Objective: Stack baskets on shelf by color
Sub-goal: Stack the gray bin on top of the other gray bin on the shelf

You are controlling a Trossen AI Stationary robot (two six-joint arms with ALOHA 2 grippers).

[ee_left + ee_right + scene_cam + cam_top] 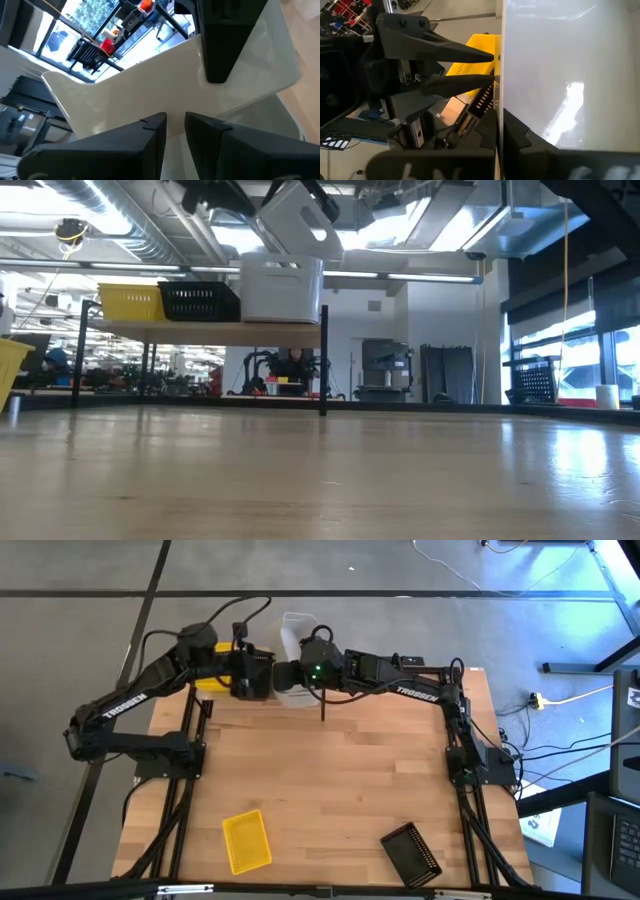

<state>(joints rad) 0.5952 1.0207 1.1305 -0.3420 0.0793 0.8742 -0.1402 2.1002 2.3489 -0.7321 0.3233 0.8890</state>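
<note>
Only the right jaws are clamped on the rim of one translucent white basket (292, 225): the left gripper (175, 131) is part open, its fingertips at one wall with nothing between them, and the right gripper (499, 125) is closed tight on that same thin wall. That basket hangs tilted above the shelf, over a second white basket (281, 290) that sits upright at the shelf's right end.

The wooden table (340, 780) carries everything. Along its far edge stands the shelf (200, 329), a light board on thin black legs. On it, from left to right, sit a yellow basket (131, 302), a black perforated basket (200, 301) touching it, and the upright white basket.

Near the table's front edge lie a loose yellow basket (246, 840) left of centre and a loose black basket (412, 853) toward the front right corner, well apart; whether anything lies inside them cannot be told.
</note>
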